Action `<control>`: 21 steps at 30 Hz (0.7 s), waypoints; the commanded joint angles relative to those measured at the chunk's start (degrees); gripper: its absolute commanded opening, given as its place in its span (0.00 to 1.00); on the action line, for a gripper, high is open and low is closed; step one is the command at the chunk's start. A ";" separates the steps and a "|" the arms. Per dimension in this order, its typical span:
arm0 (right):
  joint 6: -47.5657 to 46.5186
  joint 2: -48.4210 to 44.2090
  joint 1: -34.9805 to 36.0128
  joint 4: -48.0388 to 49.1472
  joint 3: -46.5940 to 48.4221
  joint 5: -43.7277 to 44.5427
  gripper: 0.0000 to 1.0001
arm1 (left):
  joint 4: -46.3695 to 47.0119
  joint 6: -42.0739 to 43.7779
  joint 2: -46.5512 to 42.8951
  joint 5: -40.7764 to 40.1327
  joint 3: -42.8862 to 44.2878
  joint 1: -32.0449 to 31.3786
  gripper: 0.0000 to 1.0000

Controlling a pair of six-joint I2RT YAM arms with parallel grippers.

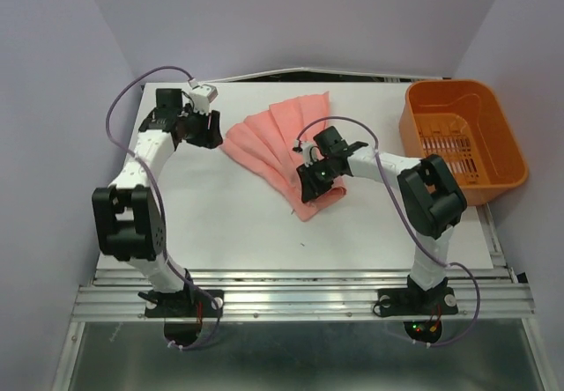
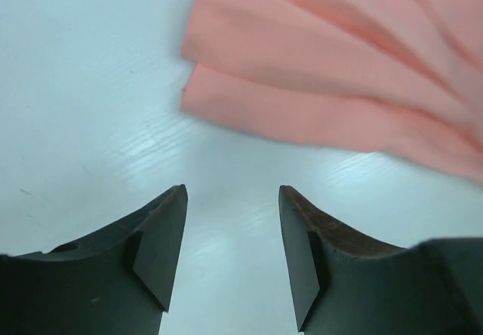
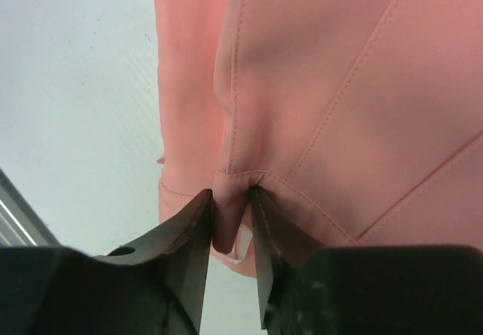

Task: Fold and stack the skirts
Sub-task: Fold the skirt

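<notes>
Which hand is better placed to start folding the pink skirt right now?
Right. The right hand has a pucker of the skirt pinched near its narrow waistband end; the left hand is open beside the hem, touching no fabric.

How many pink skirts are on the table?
1. The pink skirt lies fanned out mid-table, between the left gripper near its wide hem and the right gripper pinching its narrow end. Its layers could hide another.
</notes>
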 commanded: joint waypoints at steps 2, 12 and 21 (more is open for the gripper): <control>15.50 -0.84 0.51 -3.22 3.95 4.32 0.51 | 17.35 -24.34 -19.21 14.00 -19.51 -2.15 0.63; 16.65 -3.33 0.51 -3.48 11.06 18.48 0.50 | 37.49 -55.21 -22.15 9.26 -37.23 -10.41 0.62; 15.16 2.65 2.79 -7.70 18.97 17.51 0.47 | 44.01 -64.62 -14.51 10.49 -36.81 -15.86 0.49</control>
